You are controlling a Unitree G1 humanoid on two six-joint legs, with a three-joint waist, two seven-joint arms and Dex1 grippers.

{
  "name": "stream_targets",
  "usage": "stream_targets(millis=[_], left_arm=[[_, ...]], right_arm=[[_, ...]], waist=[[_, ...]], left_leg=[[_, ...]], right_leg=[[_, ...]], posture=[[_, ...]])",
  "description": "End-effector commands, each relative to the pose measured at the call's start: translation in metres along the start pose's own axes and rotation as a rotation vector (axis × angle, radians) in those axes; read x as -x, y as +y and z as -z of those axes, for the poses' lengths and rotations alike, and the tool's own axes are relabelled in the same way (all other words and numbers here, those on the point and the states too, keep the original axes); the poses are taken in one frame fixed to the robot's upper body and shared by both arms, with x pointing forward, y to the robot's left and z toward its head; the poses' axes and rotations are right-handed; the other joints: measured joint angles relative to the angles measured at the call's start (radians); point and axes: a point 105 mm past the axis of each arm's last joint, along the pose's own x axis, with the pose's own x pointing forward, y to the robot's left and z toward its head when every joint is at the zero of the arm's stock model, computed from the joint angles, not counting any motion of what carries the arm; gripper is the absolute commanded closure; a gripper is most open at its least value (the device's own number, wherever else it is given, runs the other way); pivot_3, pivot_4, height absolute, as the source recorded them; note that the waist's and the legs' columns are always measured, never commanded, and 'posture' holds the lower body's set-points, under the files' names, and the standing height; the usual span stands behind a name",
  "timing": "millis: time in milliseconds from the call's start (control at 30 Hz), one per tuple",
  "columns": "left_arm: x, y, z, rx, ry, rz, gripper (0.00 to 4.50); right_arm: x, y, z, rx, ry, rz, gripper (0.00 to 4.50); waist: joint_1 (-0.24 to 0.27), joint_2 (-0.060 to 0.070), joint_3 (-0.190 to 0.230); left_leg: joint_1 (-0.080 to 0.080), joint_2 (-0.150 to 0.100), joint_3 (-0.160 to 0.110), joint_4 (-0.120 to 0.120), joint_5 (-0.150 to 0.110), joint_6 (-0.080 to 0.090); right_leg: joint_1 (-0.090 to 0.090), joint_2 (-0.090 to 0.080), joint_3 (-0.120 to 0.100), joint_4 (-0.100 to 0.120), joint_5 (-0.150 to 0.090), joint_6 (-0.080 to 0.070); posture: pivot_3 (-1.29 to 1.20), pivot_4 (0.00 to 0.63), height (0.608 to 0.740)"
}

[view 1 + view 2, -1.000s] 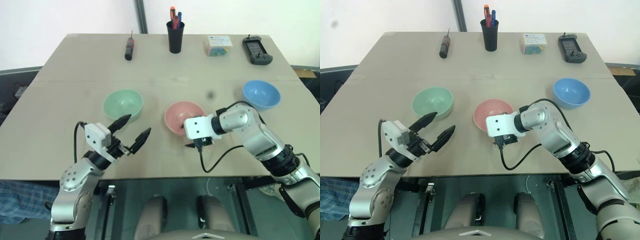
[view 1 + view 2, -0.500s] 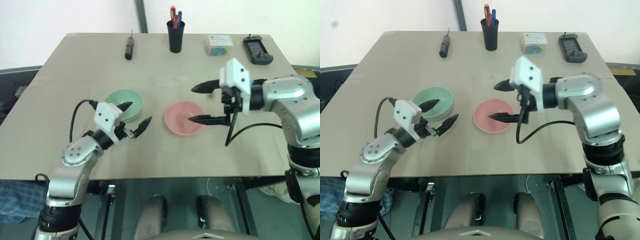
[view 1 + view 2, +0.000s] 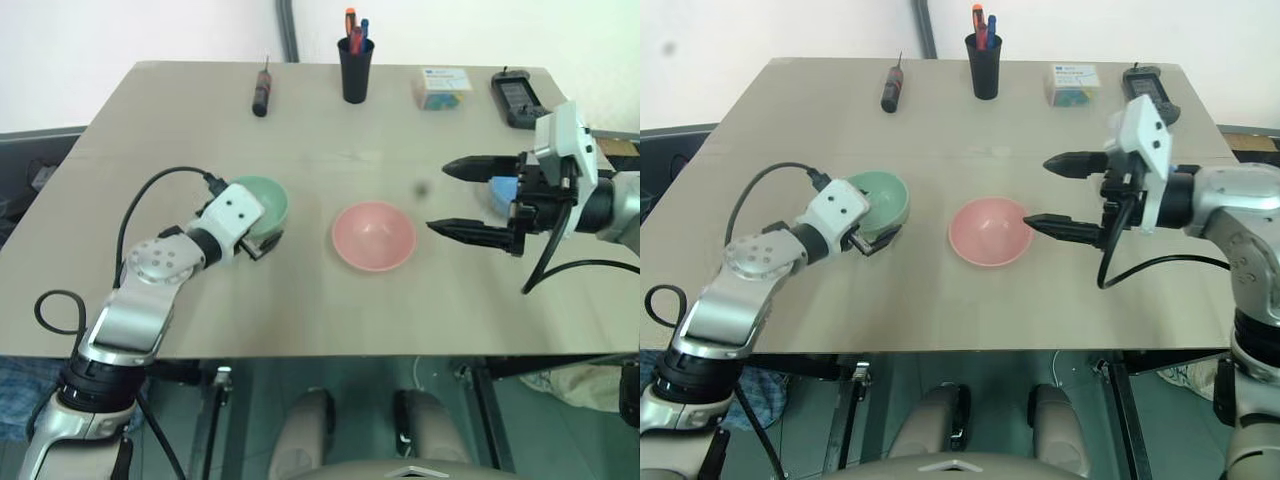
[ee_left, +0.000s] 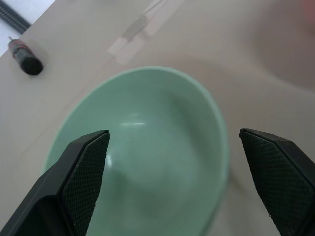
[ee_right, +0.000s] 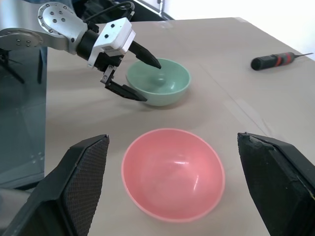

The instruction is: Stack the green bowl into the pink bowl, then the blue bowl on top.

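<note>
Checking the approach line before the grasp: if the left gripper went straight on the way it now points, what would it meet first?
The green bowl. The left gripper is open, one finger over the bowl's hollow, the other outside its wall, so the rim probably comes first.

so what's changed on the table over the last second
The left gripper reached forward to the green bowl and now straddles its rim, open, one finger inside and one outside. The right gripper lifted off the pink bowl and swung right, open, now in front of the blue bowl. The bowls, screwdriver and pen cup stayed put.
</note>
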Motion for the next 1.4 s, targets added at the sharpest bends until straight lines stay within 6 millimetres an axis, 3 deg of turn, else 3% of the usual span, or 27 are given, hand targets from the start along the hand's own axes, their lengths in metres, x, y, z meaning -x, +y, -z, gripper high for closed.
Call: stream_targets(millis=[33,433,600,867,1000,1200,1400], left_arm=[[-0.004,0.006,-0.007,-0.066,-0.001,0.008,0.0],[-0.023,-0.007,0.006,-0.096,0.059,0.12,0.0],[-0.024,-0.007,0.007,-0.104,0.065,0.13,1.47],[-0.023,-0.009,0.009,-0.115,0.071,0.155,4.43],[-0.022,-0.004,0.006,-0.15,0.058,0.175,4.43],[-0.023,0.009,-0.026,-0.257,-0.058,0.226,4.43],[-0.025,0.001,-0.081,-0.47,-0.239,0.395,4.43]], right_arm=[[0.008,0.004,-0.014,0.056,-0.029,0.033,0.11],[0.011,0.004,-0.02,0.084,-0.026,0.081,0.11],[0.012,0.004,-0.021,0.087,-0.018,0.087,0.0],[0.011,0.003,-0.022,0.09,-0.016,0.083,0.0],[0.009,0.004,-0.022,0.093,-0.017,0.074,0.0],[0.005,0.005,-0.022,0.097,-0.021,0.057,0.0],[0.002,0.004,-0.022,0.102,-0.029,0.046,0.0]], waist=[[-0.001,0.0,0.0],[0.001,0.0,0.0],[0.001,0.0,0.0],[0.001,0.0,0.0],[0.001,0.0,0.0],[0.006,0.0,0.0],[0.009,-0.001,0.001]], left_leg=[[0.0,0.0,0.0,0.0,0.0,0.0],[0.0,0.0,0.0,0.001,0.0,0.0],[0.0,0.0,0.0,0.001,0.0,0.0],[0.0,0.0,0.0,0.001,0.0,0.0],[0.0,0.0,0.0,0.001,0.0,0.0],[-0.001,0.0,0.0,0.002,0.0,0.0],[-0.002,0.0,0.0,0.003,0.0,0.0]], right_leg=[[0.0,0.0,0.0,0.0,0.0,0.0],[0.0,0.0,0.0,0.0,0.0,0.0],[0.0,0.0,0.0,0.0,0.0,0.0],[0.0,0.0,0.0,0.001,0.0,0.0],[0.0,0.0,0.0,0.001,0.0,0.0],[0.0,0.0,0.0,0.001,0.0,0.0],[0.0,0.0,-0.001,0.001,0.0,0.0]], posture=[[0.0,0.15,0.74],[0.0,0.15,0.74],[0.0,0.15,0.74],[0.0,0.15,0.74],[0.0,0.15,0.74],[0.0,0.15,0.74],[0.0,0.15,0.74]])
